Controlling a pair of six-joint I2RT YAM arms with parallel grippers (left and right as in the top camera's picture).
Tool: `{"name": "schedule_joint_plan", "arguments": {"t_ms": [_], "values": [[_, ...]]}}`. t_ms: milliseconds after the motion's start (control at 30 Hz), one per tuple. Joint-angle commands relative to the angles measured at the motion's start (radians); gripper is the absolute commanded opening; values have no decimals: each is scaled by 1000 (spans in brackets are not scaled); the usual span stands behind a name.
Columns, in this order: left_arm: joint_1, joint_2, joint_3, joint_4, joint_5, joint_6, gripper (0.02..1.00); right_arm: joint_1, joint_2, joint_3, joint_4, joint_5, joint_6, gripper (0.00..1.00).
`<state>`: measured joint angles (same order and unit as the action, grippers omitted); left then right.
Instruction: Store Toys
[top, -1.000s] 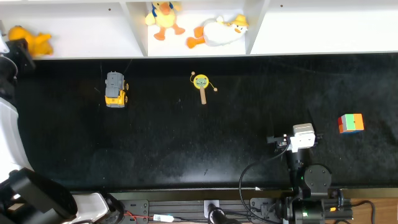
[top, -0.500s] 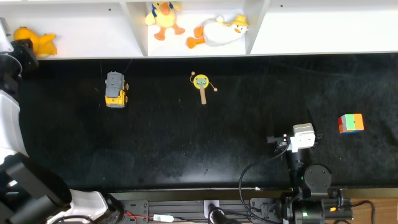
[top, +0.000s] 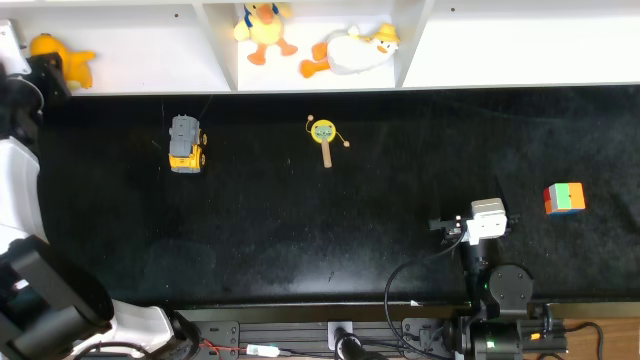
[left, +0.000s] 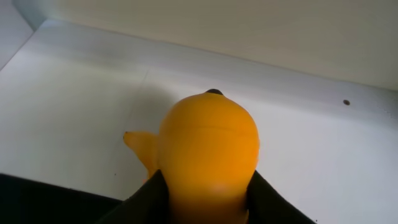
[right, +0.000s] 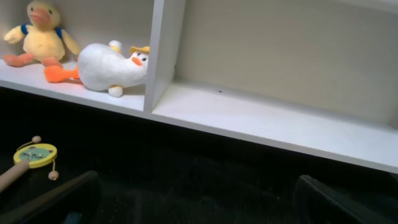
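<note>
One L gripper (left: 207, 200) round orange toy (left: 209, 134)

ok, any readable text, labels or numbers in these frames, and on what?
No text can be read on anything here.
rattle drum: printed face design, too small to tell whether it holds lettering.
toy truck: no legible marking.
colour cube: plain coloured faces, no print.
orange toy: plain surface, no print.
yellow plush duck and white plush duck: no tag or print seen.
</note>
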<state>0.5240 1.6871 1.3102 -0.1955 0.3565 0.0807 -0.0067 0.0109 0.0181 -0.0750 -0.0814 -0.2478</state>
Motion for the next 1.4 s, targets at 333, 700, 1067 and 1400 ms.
{"name": "schedule_joint_plan", "arguments": {"t_ms": [333, 700, 1067, 1400], "values": [[-21, 20, 13, 7, -3, -11, 998, -6, -6, -13, 5, -7, -3, 993], [-9, -67, 12, -104, -37, -3, 998, -6, -6, -13, 5, -7, -3, 996], [11, -249, -132, -309, -84, 8, 998, -6, -6, -13, 5, -7, -3, 993], [-117, -563, -562, -282, -105, -61, 998, -6, -6, -13, 5, -7, -3, 993]]}}
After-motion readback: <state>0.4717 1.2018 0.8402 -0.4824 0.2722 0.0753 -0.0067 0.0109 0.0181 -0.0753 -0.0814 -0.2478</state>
